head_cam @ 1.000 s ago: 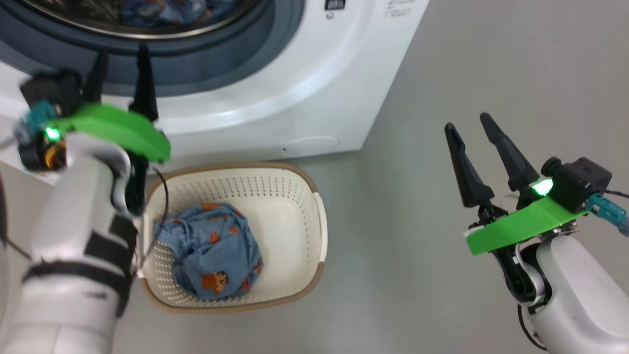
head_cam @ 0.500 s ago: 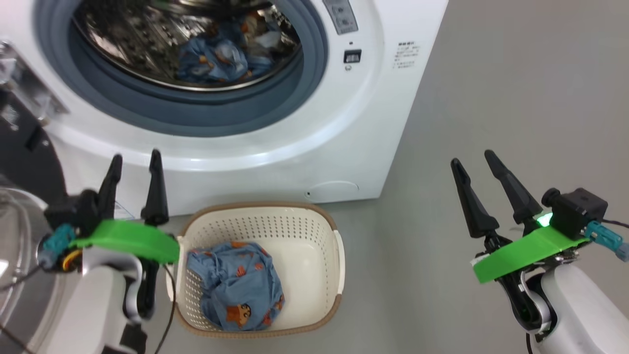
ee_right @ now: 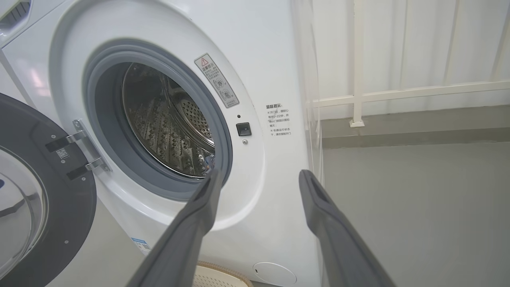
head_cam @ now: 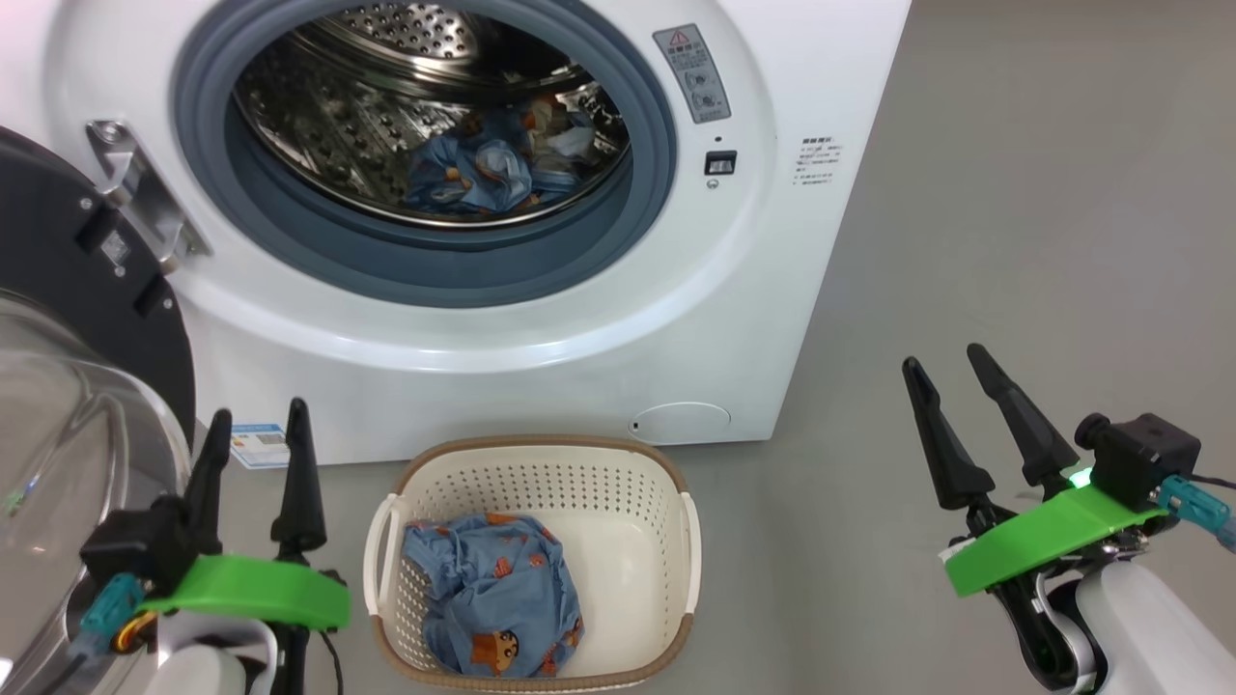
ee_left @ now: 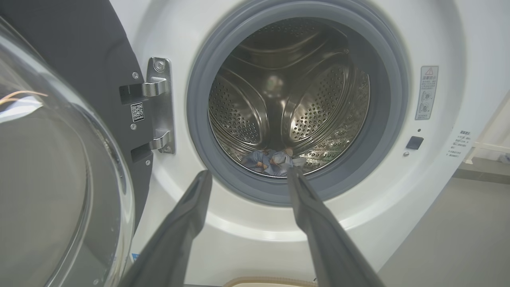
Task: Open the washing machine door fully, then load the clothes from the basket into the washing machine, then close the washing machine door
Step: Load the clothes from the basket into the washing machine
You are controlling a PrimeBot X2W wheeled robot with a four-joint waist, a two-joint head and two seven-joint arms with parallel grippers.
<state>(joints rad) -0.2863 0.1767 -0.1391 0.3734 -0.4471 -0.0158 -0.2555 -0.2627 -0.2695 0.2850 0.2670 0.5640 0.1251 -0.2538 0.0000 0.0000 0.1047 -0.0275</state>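
The washing machine [head_cam: 541, 338] stands ahead, and its door [head_cam: 58, 251] is swung wide open to the left on its metal hinge [ee_left: 159, 105]. Blue patterned clothes [head_cam: 483, 174] lie in the steel drum [ee_left: 287, 103]. The cream basket [head_cam: 628, 502] sits on the floor before the machine with a bundle of blue clothes [head_cam: 492, 598] in it. My left gripper [head_cam: 258, 415] hovers open and empty just left of the basket, pointing at the drum opening [ee_left: 249, 174]. At the far right my right gripper [head_cam: 943, 360] hangs over the floor, open and empty [ee_right: 261, 174].
Grey floor [head_cam: 1014, 241] stretches to the right of the machine. A white railing [ee_right: 358, 95] and a pale wall stand behind it. The bulging glass of the open door [ee_left: 48, 179] sits close to my left arm. A round cap [head_cam: 681, 423] marks the machine's lower front.
The head camera has tilted up, so the drum now shows whole. My left gripper has drawn back from the gasket to beside the basket, still open. The right gripper has kept its pose.
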